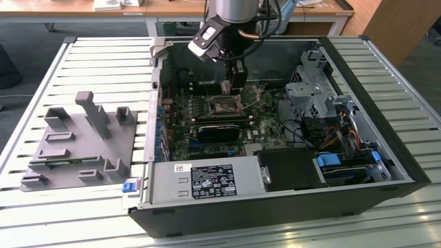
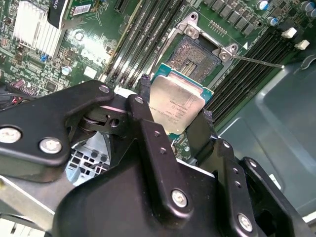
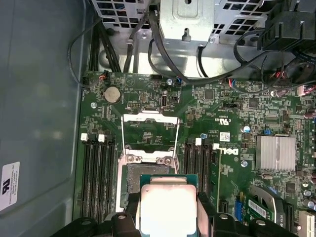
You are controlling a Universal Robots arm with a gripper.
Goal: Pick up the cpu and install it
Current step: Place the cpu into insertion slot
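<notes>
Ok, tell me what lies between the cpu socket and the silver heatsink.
A bank of black memory slots, seen in the first wrist view.

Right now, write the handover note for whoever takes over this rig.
Gripper: shut on the cpu, fingers on two opposite edges.
Cpu: held inside the case, partly over the socket, metal top facing the wrist cameras.
Socket: bare, its frame flipped open.
Done: cpu picked up and brought to the socket.
Left: cpu not yet seated; frame not yet closed.
</notes>
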